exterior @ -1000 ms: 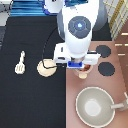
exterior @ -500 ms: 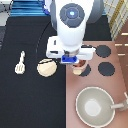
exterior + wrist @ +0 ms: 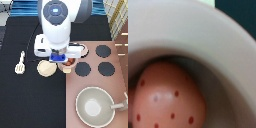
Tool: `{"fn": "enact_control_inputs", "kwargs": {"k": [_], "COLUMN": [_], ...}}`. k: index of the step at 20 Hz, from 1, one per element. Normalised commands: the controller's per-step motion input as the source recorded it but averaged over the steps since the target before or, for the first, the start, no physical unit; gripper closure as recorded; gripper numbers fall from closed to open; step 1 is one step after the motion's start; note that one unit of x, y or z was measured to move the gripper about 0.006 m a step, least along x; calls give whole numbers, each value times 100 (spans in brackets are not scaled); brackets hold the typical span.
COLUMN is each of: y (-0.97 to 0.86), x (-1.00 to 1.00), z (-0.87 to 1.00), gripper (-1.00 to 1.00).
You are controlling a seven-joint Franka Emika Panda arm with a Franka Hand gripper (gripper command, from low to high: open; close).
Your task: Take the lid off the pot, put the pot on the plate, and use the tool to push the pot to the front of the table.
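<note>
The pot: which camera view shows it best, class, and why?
The wrist view: the pot fills it, rim and reddish contents plain. In the exterior view the pincer hangs over the pot, hiding most of it.

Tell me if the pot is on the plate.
No, the pot hangs beside the plate, in the gripper, at the stove's edge.

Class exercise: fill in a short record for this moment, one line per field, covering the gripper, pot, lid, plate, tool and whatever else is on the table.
gripper: holding the pot up, at the stove's edge
pot: mostly hidden under the hand; wrist view looks into it at a reddish spotted piece inside
lid: not seen on the pot; partly showing on the stove, just exterior view's right of the gripper
plate: bare, on the black table, just exterior view's left of the pot
tool: lying untouched, further to the exterior view's left
other: sink at the exterior view's bottom right
</note>
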Motion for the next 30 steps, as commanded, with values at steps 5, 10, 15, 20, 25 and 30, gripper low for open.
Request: {"fn": "enact_control_inputs", "kwargs": {"k": [5,10,15,20,25,30], "y": [-86,-78,-56,-32,-15,-11], "x": [-22,-41,-75,-80,-27,0], "z": [0,-12,-57,-64,-40,-49], "gripper": [100,100,100,100,100,100]}}
